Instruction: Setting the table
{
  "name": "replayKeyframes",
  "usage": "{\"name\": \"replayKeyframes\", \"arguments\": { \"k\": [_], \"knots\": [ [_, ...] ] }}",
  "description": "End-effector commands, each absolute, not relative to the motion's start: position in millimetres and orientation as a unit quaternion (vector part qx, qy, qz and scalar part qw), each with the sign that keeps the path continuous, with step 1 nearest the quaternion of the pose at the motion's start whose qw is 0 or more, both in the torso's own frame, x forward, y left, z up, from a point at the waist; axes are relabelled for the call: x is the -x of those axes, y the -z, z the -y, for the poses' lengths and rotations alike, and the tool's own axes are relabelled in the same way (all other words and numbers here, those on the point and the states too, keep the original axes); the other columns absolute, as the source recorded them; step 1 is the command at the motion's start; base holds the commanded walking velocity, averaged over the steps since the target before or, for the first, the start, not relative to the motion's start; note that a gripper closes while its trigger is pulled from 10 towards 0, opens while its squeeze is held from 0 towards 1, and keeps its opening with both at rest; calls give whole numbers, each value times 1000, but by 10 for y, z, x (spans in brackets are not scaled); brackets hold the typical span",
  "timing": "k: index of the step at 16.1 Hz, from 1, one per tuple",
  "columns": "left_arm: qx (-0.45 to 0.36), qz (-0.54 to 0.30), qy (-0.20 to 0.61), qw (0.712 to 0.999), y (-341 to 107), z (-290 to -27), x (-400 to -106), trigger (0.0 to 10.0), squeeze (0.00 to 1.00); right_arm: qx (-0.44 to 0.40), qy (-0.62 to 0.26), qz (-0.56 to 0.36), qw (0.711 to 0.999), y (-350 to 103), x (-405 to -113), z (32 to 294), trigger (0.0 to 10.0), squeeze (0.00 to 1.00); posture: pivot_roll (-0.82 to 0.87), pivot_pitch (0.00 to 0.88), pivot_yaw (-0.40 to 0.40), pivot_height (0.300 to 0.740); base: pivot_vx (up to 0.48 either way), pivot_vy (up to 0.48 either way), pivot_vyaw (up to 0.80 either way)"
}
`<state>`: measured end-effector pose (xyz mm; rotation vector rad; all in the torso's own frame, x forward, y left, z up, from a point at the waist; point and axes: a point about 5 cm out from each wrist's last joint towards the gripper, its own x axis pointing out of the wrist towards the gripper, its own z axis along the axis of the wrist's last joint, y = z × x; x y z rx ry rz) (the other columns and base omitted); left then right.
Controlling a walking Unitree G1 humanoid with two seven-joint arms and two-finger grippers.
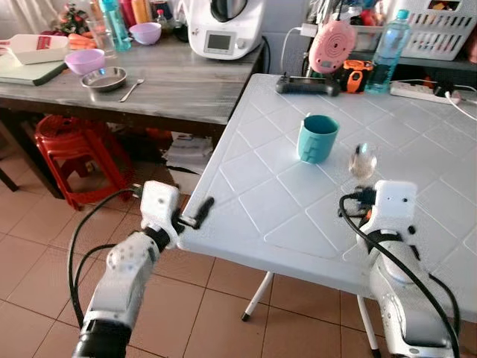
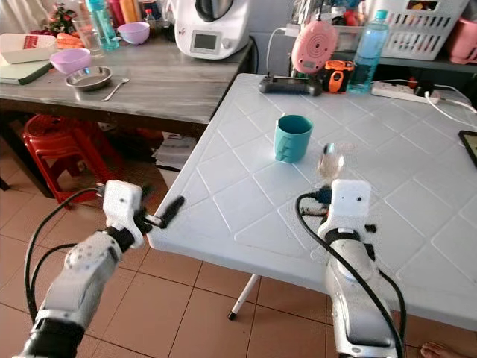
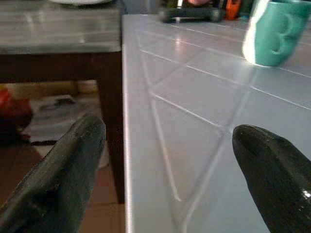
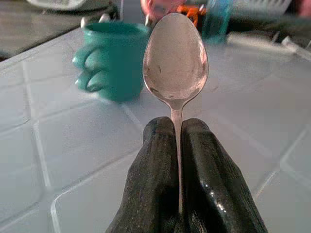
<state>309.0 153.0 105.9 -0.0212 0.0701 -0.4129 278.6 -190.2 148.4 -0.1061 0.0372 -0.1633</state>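
One teal cup (image 1: 317, 138) stands mid-frame on my white quilted desk (image 1: 253, 216), and one spoon (image 1: 363, 160) rises just right of it; a wooden desk (image 1: 171, 82) at upper left carries one metal bowl (image 1: 103, 78) and two purple bowls, above a tiled floor and red stools (image 1: 74, 145). My right tool (image 4: 177, 145) is pressed together on the spoon's handle, bowl upward. My left tool (image 3: 170, 160) is spread wide at the white desk's near-left edge, holding nothing.

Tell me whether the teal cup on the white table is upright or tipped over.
Upright. The teal cup stands on its base on the white table with its open rim facing up; the right wrist view shows it standing too. Contents cannot be told.
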Motion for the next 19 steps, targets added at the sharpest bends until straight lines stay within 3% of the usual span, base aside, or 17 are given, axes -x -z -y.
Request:
{"name": "replayKeyframes", "arguments": {
  "k": [1,4,11,19],
  "knots": [
    [18,-39,193,980,-1050,-1555,-3115,10000,0,47,91,-12,995,-1526,-2764,1907,10000,0,-100,34,52,740,0,0,0],
    [43,-30,167,985,-1084,-1534,-3146,10000,0,51,90,-6,995,-1558,-2760,1916,10000,0,-102,38,48,740,0,94,-677],
    [49,-29,176,983,-1066,-1441,-3124,10000,0,48,87,-4,995,-1549,-2768,1895,10000,0,-100,28,45,740,0,387,-758],
    [46,-24,173,984,-1075,-1416,-3146,10000,0,52,75,5,996,-1558,-2786,1869,10000,0,-102,25,45,740,0,428,0]
  ]
}}
